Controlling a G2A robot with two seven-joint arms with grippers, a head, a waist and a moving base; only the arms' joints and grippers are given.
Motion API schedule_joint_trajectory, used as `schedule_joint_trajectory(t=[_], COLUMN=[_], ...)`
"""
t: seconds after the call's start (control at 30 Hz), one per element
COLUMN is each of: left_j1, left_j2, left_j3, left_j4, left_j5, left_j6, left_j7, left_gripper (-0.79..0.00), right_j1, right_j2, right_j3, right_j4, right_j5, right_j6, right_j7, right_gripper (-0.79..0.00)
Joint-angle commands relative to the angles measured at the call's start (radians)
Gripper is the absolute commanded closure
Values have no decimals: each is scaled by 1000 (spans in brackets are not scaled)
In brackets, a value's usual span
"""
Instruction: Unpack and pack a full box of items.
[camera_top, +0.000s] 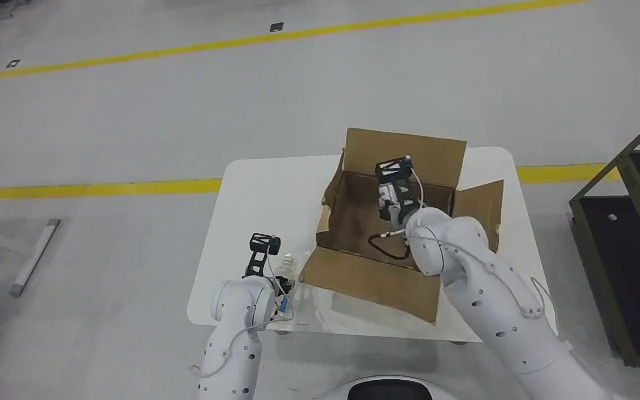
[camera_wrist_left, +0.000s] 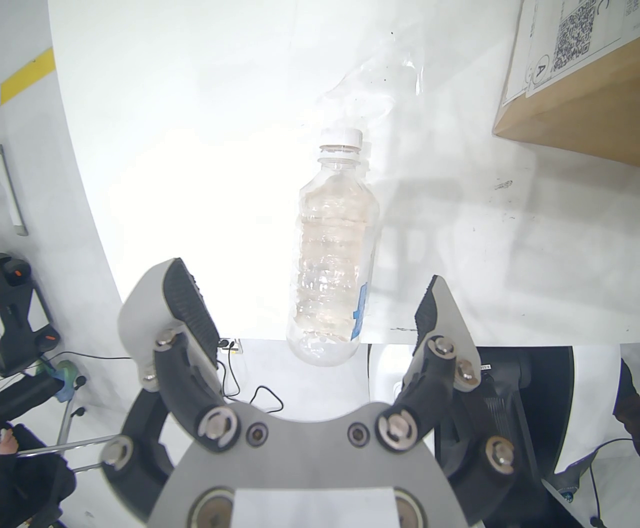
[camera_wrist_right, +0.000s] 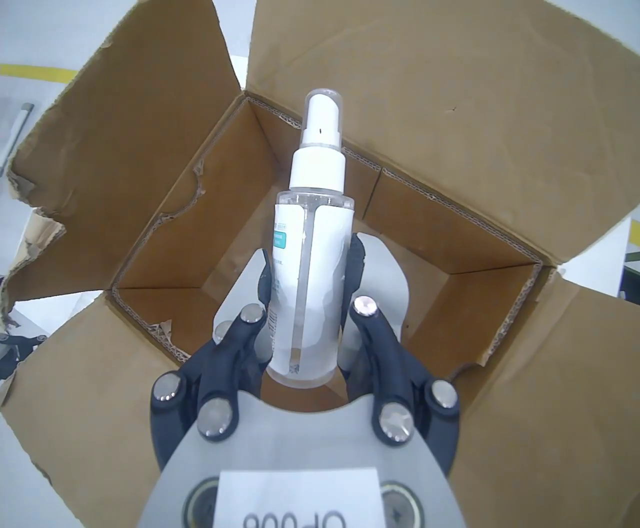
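right tool (camera_wrist_right: 310, 265): spray bottle (camera_wrist_right: 314, 220) clamped, over box (camera_wrist_right: 440, 150) | table (camera_wrist_left: 200, 125): water bottle (camera_wrist_left: 335, 260)

Matt brown corrugated cardboard, ragged and torn along the flap edges, for the box (camera_wrist_right: 450, 125). Clear glossy plastic for the spray bottle (camera_wrist_right: 310, 280), with smooth white plastic pump and paper label. Clear ribbed plastic, white cap, for the water bottle (camera_wrist_left: 335, 260). Smooth, shiny white top on the table (camera_wrist_left: 200, 150). Ribbed black rubbery pads (camera_wrist_left: 187, 300), grey matt metal plate, bright screws on the left gripper (camera_wrist_left: 305, 290).
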Motion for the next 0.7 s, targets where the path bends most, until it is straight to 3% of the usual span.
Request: schedule_joint_trajectory(t=[0.0,0.4,0.5,0.67], left_j1=[0,0,0,0], left_j2=[0,0,0,0], left_j3=[0,0,0,0], left_j4=[0,0,0,0], left_j5=[0,0,0,0], left_j6=[0,0,0,0], left_j7=[0,0,0,0], left_gripper=[-785,-785,-785,-785], right_j1=[-15,-264,-330,-337], right_j2=[3,42,48,48], right_j3=[21,347,405,409], right_j4=[-39,-431,-484,-485], right_j5=[10,170,223,228], right_j6=[-10,-89,-125,-127], right_j7=[-11,-42,-55,-57], right_gripper=[0,0,0,0])
